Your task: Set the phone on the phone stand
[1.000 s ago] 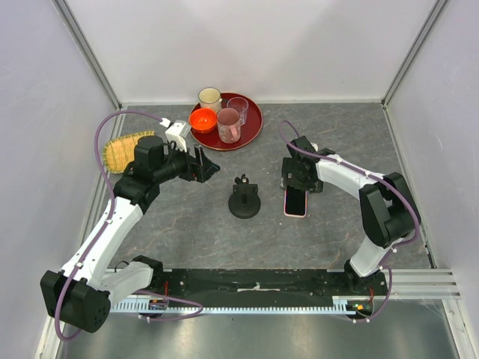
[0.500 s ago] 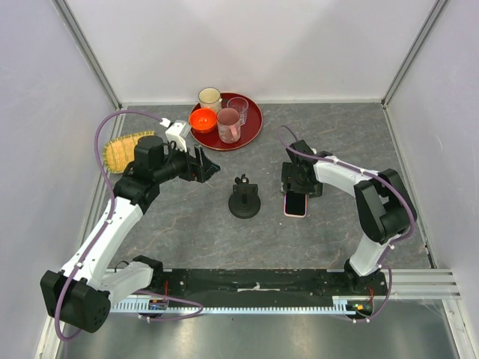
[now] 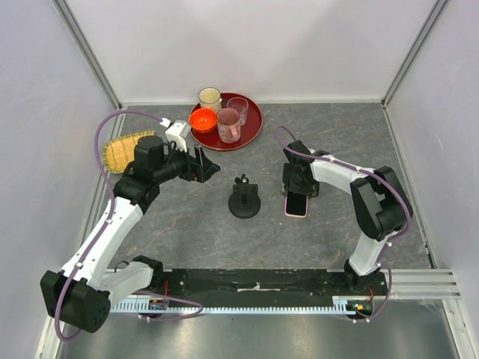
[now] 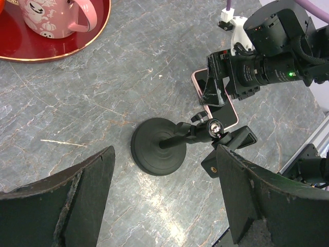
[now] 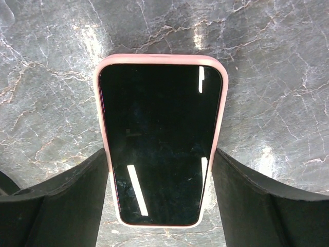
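Top view: the phone point(image 3: 296, 204) lies flat and screen-up on the bench point(image 3: 187, 232), directly under the right gripper point(image 3: 299, 187), with its near end showing past the fingertips. The phone stand point(image 3: 244, 202) stands upright just to that gripper's left, apart from the phone. The left gripper point(image 3: 206, 168) hangs beyond the stand, well away from the phone. Behind both grippers sits a red tray point(image 3: 253, 120) with an orange bowl point(image 3: 202, 119) and cups. A woven mat point(image 3: 123, 149) lies behind the left gripper, beside its arm.

Left wrist view: the gripper is spread wide and empty. The stand's disc base rests on the bench below and between the fingers point(image 4: 56, 206), with its holder toward the right gripper. The phone lies past the stand. A pink mug point(image 4: 51, 15) stands on the tray to one side.

Right wrist view: the phone fills the space between the two fingers, which are closed to its width and lie against both long edges of the pink case. Nothing lies on the screen.
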Robot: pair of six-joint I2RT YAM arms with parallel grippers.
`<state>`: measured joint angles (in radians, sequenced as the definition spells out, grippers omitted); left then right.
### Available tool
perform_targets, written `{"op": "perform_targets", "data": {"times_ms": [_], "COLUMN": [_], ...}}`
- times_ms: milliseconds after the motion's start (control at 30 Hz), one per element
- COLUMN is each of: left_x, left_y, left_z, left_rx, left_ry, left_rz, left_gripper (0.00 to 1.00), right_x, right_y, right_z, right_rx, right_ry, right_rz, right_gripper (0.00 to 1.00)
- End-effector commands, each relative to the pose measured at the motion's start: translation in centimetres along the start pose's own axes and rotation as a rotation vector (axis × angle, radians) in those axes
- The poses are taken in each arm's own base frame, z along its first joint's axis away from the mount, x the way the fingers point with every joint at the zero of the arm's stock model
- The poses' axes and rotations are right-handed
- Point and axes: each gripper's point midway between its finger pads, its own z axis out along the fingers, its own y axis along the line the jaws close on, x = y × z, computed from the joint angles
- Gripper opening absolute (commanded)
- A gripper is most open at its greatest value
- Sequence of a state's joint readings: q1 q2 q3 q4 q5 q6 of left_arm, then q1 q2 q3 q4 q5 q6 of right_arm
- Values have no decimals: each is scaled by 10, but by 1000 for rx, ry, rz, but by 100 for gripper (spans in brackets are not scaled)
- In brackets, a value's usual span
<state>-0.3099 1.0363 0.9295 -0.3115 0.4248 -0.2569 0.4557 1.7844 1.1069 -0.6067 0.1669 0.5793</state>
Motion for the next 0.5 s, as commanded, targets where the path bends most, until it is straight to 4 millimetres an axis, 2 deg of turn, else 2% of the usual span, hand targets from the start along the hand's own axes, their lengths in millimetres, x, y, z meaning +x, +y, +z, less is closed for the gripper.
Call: {"op": "perform_targets", "data": {"times_ms": [0, 33, 100, 133, 167, 200, 367, 467], "left_x": [-9, -9, -9, -10, -9, -9, -8, -9], "left_y": [-9, -9, -10, -9, -9, -9, -8, -8], "left_z": [-2, -2, -3, -3, -2, -2, -1, -2], "left_rx": [35, 35, 36, 35, 33, 33, 30, 31], "left_ry": [-30, -30, -34, -34, -34, -34, -29, -33], "left_rz": [-2, -4, 0, 0, -1, 1, -4, -2], "left_gripper": [86, 86, 86, 86, 86, 86, 86, 86], "right_x": [14, 13, 8, 4, 0, -6, -34, -53], "right_y": [3, 2, -2, -1, 0, 3, 16, 19], "right_z": [10, 10, 7, 5, 2, -6, -37, -63], "right_rx": [26, 34, 51, 45, 38, 14, -91, -162], "right_ry": [45, 37, 7, -9, -25, -54, -208, -350], "right_rz": [4, 0, -1, -4, -11, -11, 1, 14], "right_gripper": [75, 71, 48, 34, 7, 0, 0, 0]}}
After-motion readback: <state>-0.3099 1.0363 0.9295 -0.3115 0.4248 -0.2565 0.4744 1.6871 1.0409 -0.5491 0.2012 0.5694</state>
